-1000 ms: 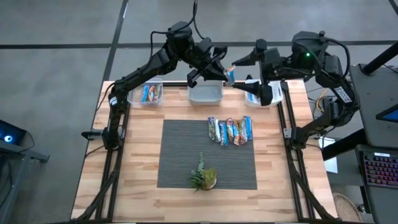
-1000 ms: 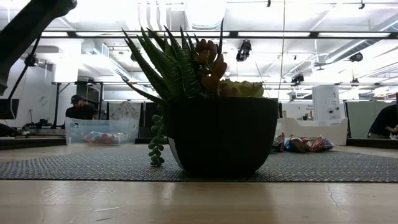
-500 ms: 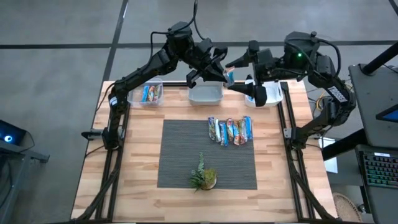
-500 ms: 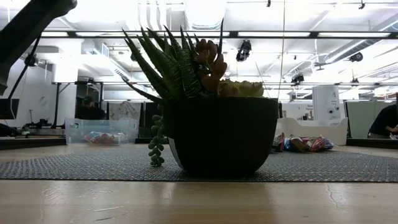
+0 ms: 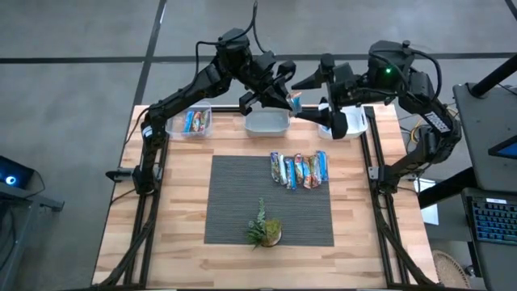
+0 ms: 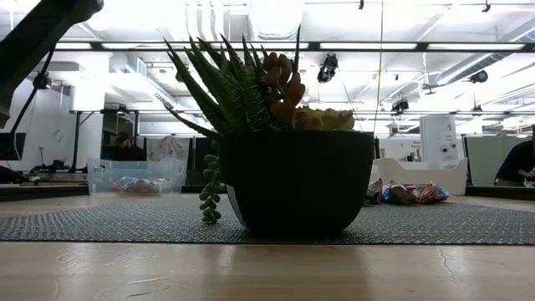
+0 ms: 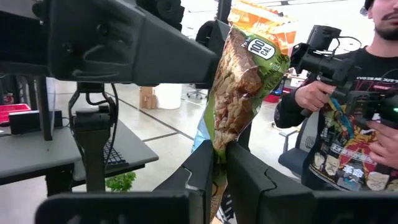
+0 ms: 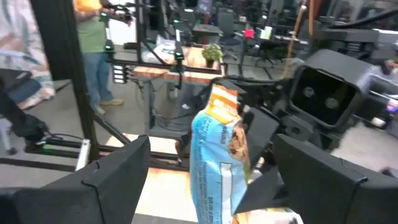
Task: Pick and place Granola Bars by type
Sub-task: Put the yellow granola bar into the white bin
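Left gripper (image 5: 284, 94): clamped on one end of a granola bar (image 5: 296, 102), held in the air high above the table top; in the left wrist view, both fingers (image 7: 200, 175) pinch the wrapper's lower end, bar (image 7: 241, 87) standing upright between them.

Right gripper (image 5: 313, 97): spread wide, fingers either side of the same bar without touching it (right wrist view: blue-and-orange wrapper (image 8: 216, 158) centred in the gap, pads well clear).

Just changed: over the last second, closed in from the right toward the held bar, then barely moved in the last half; left gripper and bar shifted only slightly toward the left.

Meaning for the task: looks like a mid-air handover being lined up (a judgement, not a seen fact) – bar probably bound for the right bin (image 5: 352, 126), out of the left arm's easy reach; transfer not yet made, since only the left side grips.

Bars on the mat (image 5: 228, 198): a row of about six (image 5: 300, 170), touching side by side, unsorted.

Left bin (image 5: 191, 122): a few bars already inside (count unclear).

Plant (image 5: 265, 228): near the mat's front edge, well apart from the bars; fills the low view (image 6: 284, 159).

People: one in a printed black shirt (image 7: 348, 137) beyond the table, hands on a handheld controller (apart from the robot).
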Robot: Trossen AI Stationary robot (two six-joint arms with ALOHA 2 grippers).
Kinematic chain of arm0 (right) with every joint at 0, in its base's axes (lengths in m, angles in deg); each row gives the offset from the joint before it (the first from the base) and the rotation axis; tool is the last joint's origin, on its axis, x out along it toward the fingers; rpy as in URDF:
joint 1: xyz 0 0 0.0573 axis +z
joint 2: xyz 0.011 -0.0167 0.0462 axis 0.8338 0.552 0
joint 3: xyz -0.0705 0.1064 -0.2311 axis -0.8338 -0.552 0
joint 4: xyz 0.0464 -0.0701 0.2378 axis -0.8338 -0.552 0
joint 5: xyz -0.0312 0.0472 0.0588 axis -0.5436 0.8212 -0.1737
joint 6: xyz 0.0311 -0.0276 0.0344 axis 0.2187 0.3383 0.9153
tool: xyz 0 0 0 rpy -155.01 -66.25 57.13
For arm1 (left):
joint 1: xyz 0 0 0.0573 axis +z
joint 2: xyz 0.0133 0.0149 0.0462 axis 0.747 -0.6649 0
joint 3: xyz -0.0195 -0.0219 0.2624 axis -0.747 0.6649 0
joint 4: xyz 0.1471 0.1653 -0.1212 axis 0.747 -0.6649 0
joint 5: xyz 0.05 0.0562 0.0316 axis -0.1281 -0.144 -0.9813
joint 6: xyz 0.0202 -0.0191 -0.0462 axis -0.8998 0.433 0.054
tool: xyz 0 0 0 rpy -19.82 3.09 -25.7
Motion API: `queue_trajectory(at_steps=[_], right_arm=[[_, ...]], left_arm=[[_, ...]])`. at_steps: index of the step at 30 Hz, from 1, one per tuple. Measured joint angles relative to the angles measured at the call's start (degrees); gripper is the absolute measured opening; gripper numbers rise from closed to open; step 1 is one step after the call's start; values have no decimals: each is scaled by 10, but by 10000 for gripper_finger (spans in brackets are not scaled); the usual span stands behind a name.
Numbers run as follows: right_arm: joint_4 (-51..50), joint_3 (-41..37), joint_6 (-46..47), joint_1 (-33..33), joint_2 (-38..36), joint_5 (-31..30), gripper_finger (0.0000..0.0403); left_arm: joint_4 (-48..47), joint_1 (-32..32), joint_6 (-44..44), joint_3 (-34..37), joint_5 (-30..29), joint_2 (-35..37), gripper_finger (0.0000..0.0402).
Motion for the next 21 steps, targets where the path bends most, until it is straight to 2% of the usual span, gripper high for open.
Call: queue_trajectory(at_steps=[5, 16, 21], right_arm=[[12, 0, 13, 0, 11, 27, 324], [14, 0, 17, 0, 15, 33, 322], [14, 0, 24, 0, 14, 34, 289]], left_arm=[[0, -1, 0, 0, 2, 0, 23], [0, -1, 0, 0, 5, 0, 23], [0, -1, 0, 0, 12, 0, 23]])
